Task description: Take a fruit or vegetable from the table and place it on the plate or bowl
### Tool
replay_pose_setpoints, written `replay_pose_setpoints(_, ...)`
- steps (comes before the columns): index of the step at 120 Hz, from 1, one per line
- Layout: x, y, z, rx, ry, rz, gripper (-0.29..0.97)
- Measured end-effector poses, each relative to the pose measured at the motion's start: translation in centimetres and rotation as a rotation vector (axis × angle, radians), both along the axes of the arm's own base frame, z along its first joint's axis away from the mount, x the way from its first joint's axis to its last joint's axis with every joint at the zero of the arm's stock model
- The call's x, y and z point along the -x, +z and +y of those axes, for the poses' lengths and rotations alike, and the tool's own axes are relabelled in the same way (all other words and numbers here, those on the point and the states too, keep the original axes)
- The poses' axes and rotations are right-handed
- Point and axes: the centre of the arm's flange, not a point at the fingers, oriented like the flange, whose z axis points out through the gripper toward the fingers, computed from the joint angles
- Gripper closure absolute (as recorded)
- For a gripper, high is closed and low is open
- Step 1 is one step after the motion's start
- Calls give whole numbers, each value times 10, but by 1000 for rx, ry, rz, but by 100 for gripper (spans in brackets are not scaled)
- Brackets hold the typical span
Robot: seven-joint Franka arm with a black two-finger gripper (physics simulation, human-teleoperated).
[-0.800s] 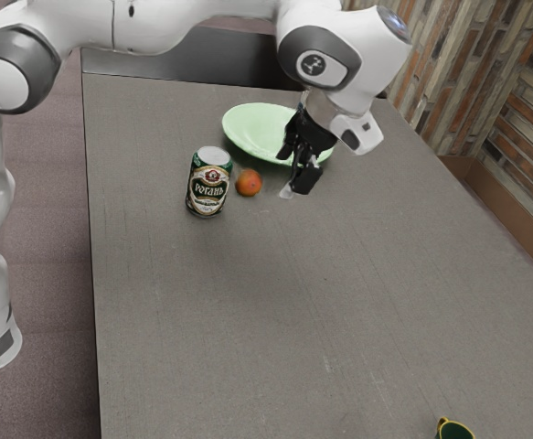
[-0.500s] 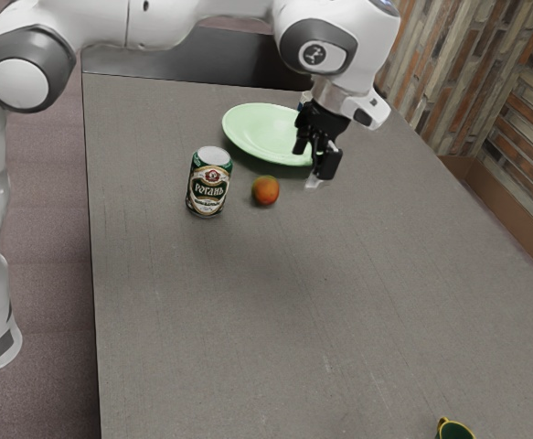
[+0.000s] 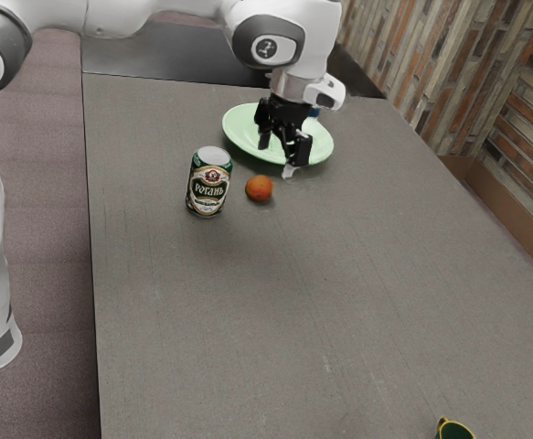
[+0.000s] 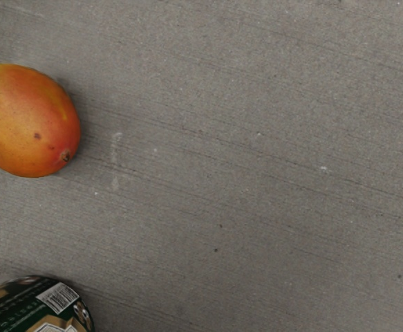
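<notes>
A small orange-red mango [image 3: 259, 187] lies on the grey table, just right of a beer can in the exterior view. In the wrist view the mango [image 4: 25, 121] rests off to one side of my hand, with the table top under the camera. The pale green plate [image 3: 244, 128] sits behind the fruit. My black gripper [image 3: 281, 155] hangs above the plate's front edge, a little behind and to the right of the mango. Its fingers are open and nothing is between them.
A green and white beer can [image 3: 209, 181] stands upright close to the mango on its left; part of its labelled side shows in the wrist view. A small green cup [image 3: 453, 429] sits at the table's near right corner. Brick walls rise on the right.
My hand swung right and back toward the plate, then came leftward to the plate's front edge. The mango rolled slightly right and settled near the can.
</notes>
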Motion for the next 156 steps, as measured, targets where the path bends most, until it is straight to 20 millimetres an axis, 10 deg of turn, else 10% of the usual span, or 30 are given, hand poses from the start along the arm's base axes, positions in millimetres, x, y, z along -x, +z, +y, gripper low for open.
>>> replay_pose_setpoints(84,-9,-80,92,142,339,-115,0)
replay_pose_setpoints(156,-19,-114,109,176,409,-109,0)
